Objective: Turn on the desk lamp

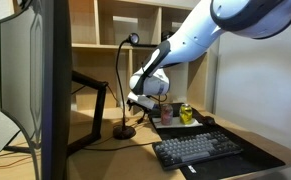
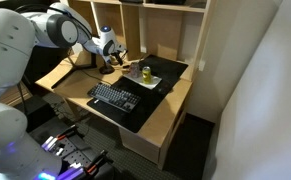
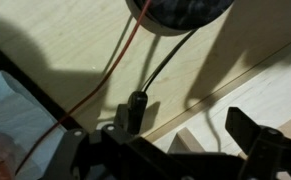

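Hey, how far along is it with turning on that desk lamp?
Done: the claw is down beside the base of the desk lamp. In hand: it hangs open over a dark lump on the lamp's cord, maybe a switch. Left: the lamp head looks unlit; nothing is pressed yet.

Black lamp (image 1: 119, 85), black keyboard (image 1: 198, 150) and yellow-green can (image 1: 185, 113) against a pale wood counter (image 1: 115, 160); the robot arm (image 1: 210, 35) is white, one cable (image 3: 115, 70) red.

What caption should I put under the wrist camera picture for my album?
Open gripper above the wooden desk, beside the round base of the desk lamp.
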